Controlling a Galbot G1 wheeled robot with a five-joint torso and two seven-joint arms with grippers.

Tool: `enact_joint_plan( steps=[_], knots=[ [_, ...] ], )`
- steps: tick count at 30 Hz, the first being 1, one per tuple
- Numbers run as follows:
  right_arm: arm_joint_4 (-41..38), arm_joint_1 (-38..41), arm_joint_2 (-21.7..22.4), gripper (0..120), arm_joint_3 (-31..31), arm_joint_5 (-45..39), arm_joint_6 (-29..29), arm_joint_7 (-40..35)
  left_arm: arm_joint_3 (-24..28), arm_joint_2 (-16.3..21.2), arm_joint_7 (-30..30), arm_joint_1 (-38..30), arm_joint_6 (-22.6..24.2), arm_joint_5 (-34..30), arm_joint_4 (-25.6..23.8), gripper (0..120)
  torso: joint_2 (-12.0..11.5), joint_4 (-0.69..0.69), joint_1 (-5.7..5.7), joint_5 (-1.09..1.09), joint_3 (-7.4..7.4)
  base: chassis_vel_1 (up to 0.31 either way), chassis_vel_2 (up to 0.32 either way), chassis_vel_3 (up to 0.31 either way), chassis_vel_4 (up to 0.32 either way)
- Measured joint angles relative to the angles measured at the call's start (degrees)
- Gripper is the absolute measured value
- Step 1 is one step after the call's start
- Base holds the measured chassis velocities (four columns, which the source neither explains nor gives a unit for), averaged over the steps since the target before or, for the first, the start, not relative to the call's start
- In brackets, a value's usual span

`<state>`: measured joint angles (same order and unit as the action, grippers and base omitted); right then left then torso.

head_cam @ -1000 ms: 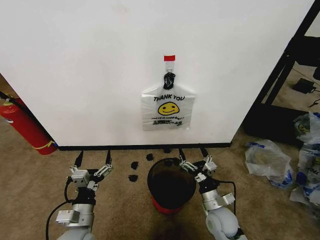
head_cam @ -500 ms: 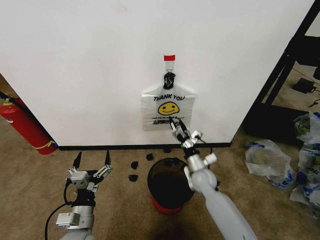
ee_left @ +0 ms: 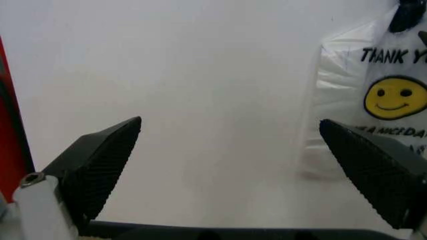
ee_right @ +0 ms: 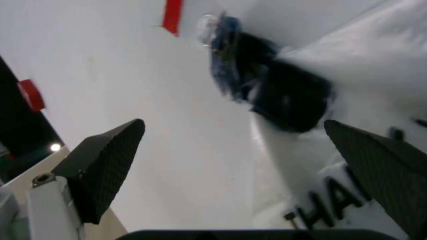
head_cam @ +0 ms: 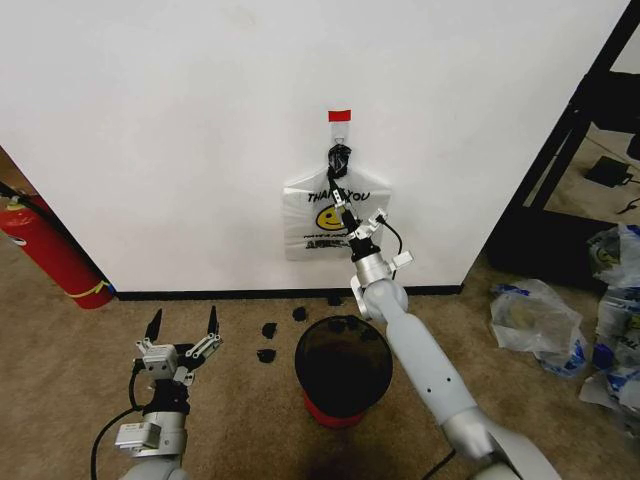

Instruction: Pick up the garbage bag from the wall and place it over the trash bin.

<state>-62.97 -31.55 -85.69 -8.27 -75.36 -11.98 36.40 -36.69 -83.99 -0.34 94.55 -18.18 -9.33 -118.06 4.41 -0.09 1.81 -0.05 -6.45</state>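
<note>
While I watch from the head camera: the right arm is stretched up toward the wall [head_cam: 180, 140] and the left arm is held well above the carpet.
Garbage bag [head_cam: 335, 215]: it hangs flat against the wall from a black knot [head_cam: 339, 158] under a strip of red tape [head_cam: 340, 116]; its long axis runs straight up and down, knot at the top, print and yellow smiley facing me.
Right end effector [head_cam: 350, 212]: I see it raised in front of the bag's printed face, pointing up toward the knot, its fingers spread apart with nothing between them; from its wrist camera the knot [ee_right: 287, 95] lies between the two finger pads [ee_right: 110, 165], farther off.
Left end effector [head_cam: 183, 325]: parked well above the floor, left of the bin, fingers spread wide and pointing up at the wall.
Trash bin [head_cam: 343, 368]: black with a red base, upright on the carpet just below the bag, mouth open upward.
Fire extinguisher [head_cam: 45, 250]: leaning against the wall at far left.
</note>
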Motion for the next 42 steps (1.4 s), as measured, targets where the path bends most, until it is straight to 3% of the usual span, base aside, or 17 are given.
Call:
enact_joint_plan(
  steps=[5, 16, 23, 33, 42],
  knots=[
    [3.7, 1.9, -1.0, 88, -0.9, 0.7, 0.0, 0.4, 0.0, 0.1, 0.0, -0.1, -0.2, -0.1, 0.2, 100, 0.0, 0.01, 0.00, 0.00, 0.00, 0.000, 0.000, 0.000, 0.000],
    [5.9, 3.6, -2.6, 46, -1.6, 3.0, 0.0, 1.3, -0.2, 0.3, -0.1, 0.2, -1.3, -0.4, 0.6, 100, 0.0, 0.01, 0.00, 0.00, 0.00, 0.000, 0.000, 0.000, 0.000],
    [5.9, 3.9, -2.3, 32, -2.4, 4.7, 0.0, 1.1, -0.4, 0.4, -0.2, 0.7, -1.8, -0.5, 0.2, 100, 0.0, 0.01, 0.00, 0.00, 0.00, 0.000, 0.000, 0.000, 0.000],
    [6.3, 3.6, -1.2, 30, -2.9, 5.6, 0.0, 1.0, 0.0, 0.0, -0.2, 1.0, -2.1, -0.3, -0.1, 100, 0.0, 0.00, -0.01, 0.00, 0.00, 0.000, 0.000, 0.000, 0.000],
    [6.9, 4.1, -0.6, 0, -2.5, 6.4, 0.5, 2.1, 0.1, -0.1, -0.2, 0.9, -2.1, -0.2, 0.0, 100, 0.0, 0.01, -0.01, 0.00, 0.01, 0.000, 0.000, 0.000, 0.000]
  ],
)
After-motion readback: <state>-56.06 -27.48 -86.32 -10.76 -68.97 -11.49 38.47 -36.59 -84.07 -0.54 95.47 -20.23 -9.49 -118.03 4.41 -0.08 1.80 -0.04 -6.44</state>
